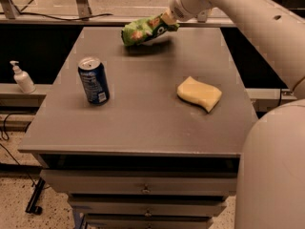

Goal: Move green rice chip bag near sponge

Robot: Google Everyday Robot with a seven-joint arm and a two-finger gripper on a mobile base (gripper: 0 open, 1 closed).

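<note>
The green rice chip bag (143,30), light green with white and orange-red marks, hangs lifted just above the far edge of the table, with its shadow beneath it. My gripper (167,21) is shut on the bag's right end, at the far middle of the table. The sponge (199,93), a pale yellow wavy foam block, lies on the right half of the table, well nearer to the camera than the bag.
A blue soda can (93,80) stands upright on the left part of the grey table (143,123). A white pump bottle (22,78) stands on a ledge left of the table. My arm reaches in from the upper right. Drawers sit below the tabletop.
</note>
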